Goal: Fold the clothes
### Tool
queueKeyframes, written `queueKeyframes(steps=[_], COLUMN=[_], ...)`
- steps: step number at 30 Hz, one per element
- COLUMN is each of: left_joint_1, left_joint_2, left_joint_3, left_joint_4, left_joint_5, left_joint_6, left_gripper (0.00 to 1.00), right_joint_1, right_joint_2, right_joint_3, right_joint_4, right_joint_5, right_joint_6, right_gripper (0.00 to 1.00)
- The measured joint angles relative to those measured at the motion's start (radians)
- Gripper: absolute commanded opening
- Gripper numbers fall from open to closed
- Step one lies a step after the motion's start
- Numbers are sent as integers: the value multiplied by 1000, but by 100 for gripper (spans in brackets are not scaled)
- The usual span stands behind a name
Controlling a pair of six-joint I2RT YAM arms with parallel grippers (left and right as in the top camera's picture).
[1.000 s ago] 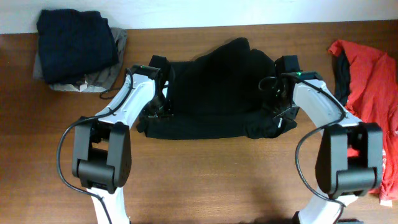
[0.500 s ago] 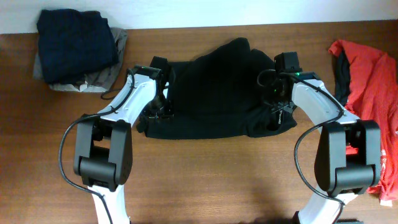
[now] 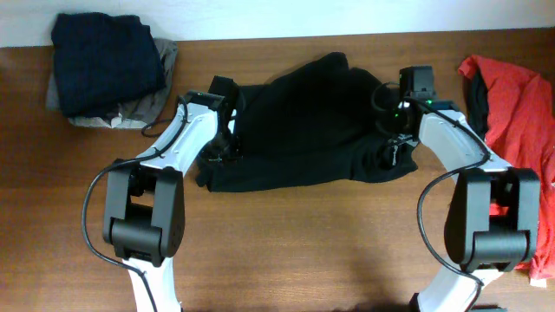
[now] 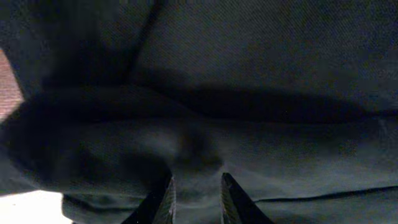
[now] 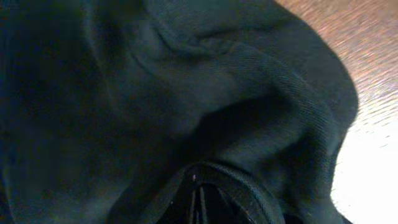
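Left jaws stand only narrowly apart, and the left wrist view shows a bunched ridge of cloth lying below them. They are over the large plain black fabric garment (image 3: 303, 121), at its left edge in the overhead frame. Right jaws are pressed fully together, low in the right wrist view, with a thick dark hem curling around them. Whether any cloth is actually caught there, I cannot tell.

The black garment lies rumpled across the upper middle of the brown wooden worktop (image 3: 286, 251), an arm at each flank. In the upper left of the frame, a folded navy garment (image 3: 104, 56) sits on a grey one (image 3: 152, 108). At far right, a crumpled red garment (image 3: 512, 104) lies apart from the black one.

Now the danger, as I read it: if the right side has nothing in hand, any lift once the left grips will go up on the left alone. The limp cloth would then drag, twist and bunch instead of folding flat. A thin pinch on the left, once taken, could slip too, and a wide sweep on the right might snag the red garment.
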Motion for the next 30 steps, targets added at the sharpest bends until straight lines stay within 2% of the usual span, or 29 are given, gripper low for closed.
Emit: queueKeyframes(steps=[1,2,4,5,7,8,10,12,19,26,29,30], left_joint_1=[0,0,0,0,0,0,0,0,0,13,14,13], left_joint_2=[0,0,0,0,0,0,0,0,0,0,0,0], left_joint_3=[0,0,0,0,0,0,0,0,0,11,42,55], left_joint_4=[1,0,3,5,16,24,35,41,15,-87,-138,-147], left_joint_5=[-3,-8,-27,-35,-54,-65,-84,-103,-259,-367,-328,-280], left_joint_6=[0,0,0,0,4,4,3,4,-3,-27,-28,-28], left_gripper=[25,25,25,30,34,36,38,38,44,44,44,43], right_joint_1=[-2,-3,-3,-3,-3,-3,-3,-3,-3,-3,0,2], right_joint_2=[0,0,0,0,0,0,0,0,0,-55,-104,-117], right_joint_3=[0,0,0,0,0,0,0,0,24,122,145,151], right_joint_4=[4,10,19,22,27,29,25,5,-149,-358,-401,-412], right_joint_5=[5,9,16,18,22,27,42,66,104,124,71,37], right_joint_6=[0,-1,4,-1,-6,-6,-10,-15,-24,-38,-88,-115], right_gripper=[4,10,48,57,67,77,79,87,95,100,100,94])
